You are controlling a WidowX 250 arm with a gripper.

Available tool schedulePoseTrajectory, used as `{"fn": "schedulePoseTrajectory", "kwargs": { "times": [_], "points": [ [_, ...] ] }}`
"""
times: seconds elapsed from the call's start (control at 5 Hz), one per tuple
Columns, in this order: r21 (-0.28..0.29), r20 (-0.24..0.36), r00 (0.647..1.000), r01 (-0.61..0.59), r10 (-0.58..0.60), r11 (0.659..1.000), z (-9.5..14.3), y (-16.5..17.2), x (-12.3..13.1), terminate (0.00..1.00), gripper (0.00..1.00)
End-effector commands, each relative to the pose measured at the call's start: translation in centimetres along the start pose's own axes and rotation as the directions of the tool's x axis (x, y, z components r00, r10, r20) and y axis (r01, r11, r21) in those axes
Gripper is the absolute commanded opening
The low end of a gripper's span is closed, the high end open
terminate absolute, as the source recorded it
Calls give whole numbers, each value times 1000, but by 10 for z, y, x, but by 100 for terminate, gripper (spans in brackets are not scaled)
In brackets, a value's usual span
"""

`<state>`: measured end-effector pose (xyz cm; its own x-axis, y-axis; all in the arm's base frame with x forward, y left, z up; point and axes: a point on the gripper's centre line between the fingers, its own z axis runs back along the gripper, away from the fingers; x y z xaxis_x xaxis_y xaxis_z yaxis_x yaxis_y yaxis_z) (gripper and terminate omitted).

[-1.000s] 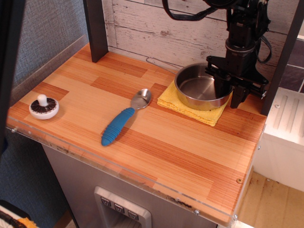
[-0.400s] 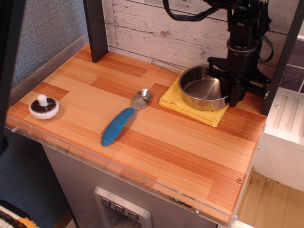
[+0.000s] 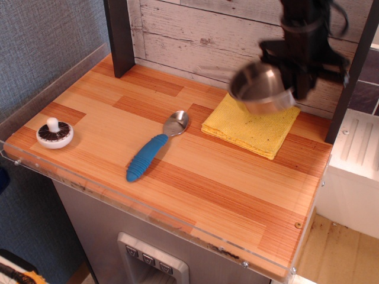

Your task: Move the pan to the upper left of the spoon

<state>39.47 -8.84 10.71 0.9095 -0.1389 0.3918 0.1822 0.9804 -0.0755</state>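
Observation:
The shiny steel pan point(image 3: 260, 87) hangs in the air above the yellow cloth point(image 3: 251, 125) at the back right, tilted with its open side facing up and left. My black gripper point(image 3: 298, 83) is shut on the pan's right rim and holds it up. The pan's wire handle is blurred and hard to make out. The spoon point(image 3: 157, 144) lies on the wooden table point(image 3: 195, 183) in the middle, its metal bowl pointing to the back right and its blue ribbed handle to the front left.
A white and brown mushroom toy point(image 3: 54, 134) sits at the table's left front corner. A dark post point(image 3: 120, 35) stands at the back left. A whitewashed plank wall point(image 3: 201, 32) runs behind. A clear plastic lip point(image 3: 35, 106) edges the table's left side.
The gripper has lifted the pan off the yellow cloth, and the pan is now raised and tilted. The cloth lies bare. The spoon and the mushroom have not moved.

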Motion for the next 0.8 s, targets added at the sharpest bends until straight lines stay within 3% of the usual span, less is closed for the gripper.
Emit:
{"fn": "schedulePoseTrajectory", "kwargs": {
  "times": [0.0, 0.2, 0.6],
  "points": [
    [120, 65, 985, -168, 161, 978, 53, 61, -29, 0, 0],
    [213, 29, 959, -283, 283, 935, 49, 99, -50, 0, 0],
    [283, -8, 919, -377, 395, 882, 34, 136, -60, 0, 0]
  ]
}}
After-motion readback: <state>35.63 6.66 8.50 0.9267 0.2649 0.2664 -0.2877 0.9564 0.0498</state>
